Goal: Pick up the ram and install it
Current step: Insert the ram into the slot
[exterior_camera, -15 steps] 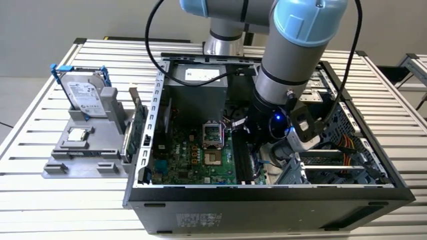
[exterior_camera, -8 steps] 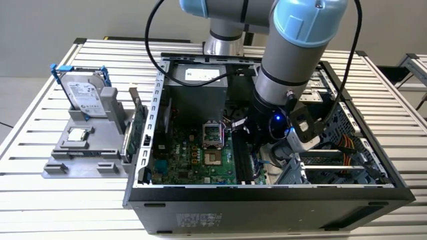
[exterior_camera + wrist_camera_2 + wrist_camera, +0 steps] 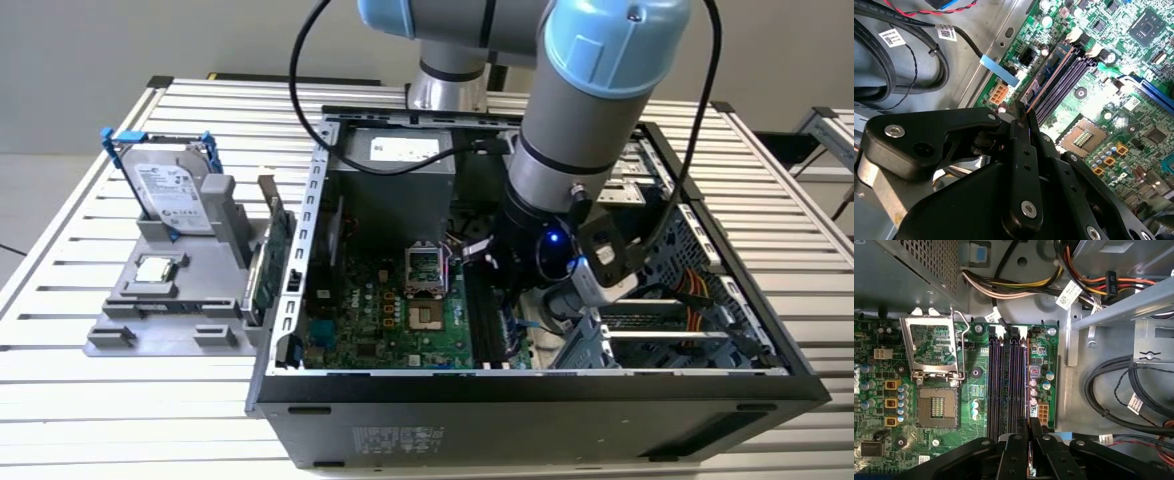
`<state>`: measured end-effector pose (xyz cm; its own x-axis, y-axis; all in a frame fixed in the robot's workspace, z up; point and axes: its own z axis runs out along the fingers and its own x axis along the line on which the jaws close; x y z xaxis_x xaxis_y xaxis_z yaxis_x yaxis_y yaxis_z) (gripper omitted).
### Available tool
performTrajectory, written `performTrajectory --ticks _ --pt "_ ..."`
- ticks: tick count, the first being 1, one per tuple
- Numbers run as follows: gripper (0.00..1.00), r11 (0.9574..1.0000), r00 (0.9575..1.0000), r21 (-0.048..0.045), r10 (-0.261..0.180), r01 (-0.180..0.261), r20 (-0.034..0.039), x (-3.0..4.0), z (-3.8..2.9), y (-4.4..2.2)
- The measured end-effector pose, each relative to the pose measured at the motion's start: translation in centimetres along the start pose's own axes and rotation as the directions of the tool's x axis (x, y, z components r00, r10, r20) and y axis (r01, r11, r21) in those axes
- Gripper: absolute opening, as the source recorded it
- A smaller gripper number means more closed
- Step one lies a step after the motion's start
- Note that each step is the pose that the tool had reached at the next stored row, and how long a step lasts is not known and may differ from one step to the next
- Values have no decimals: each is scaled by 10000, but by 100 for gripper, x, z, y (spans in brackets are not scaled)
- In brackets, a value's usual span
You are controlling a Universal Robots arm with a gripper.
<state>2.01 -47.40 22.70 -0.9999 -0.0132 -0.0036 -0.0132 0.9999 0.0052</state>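
Gripper (image 3: 1026,117) is clamping the ram (image 3: 1046,82) edge-on between narrow fingers (image 3: 1016,450), inside the open computer case (image 3: 534,385). I am seeing the stick sitting over the outermost memory slot (image 3: 1026,385), beside the empty CPU socket (image 3: 937,407).

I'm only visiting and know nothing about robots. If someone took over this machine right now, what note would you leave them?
Gripper: down inside the open computer case, apparently shut on the ram, which is seen edge-on between its fingers.
Ram: upright, lined up along the outermost of the memory slots on the motherboard, the slot farthest from the processor socket.
Done: the ram is picked up and brought to the slot.
Left: it is unclear whether the ram is fully seated, and it is not yet released.
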Motion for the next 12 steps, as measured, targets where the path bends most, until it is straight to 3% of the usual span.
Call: performTrajectory --ticks 12 --pt "0 10000 10000 8 -54 54 0 17 37 0"
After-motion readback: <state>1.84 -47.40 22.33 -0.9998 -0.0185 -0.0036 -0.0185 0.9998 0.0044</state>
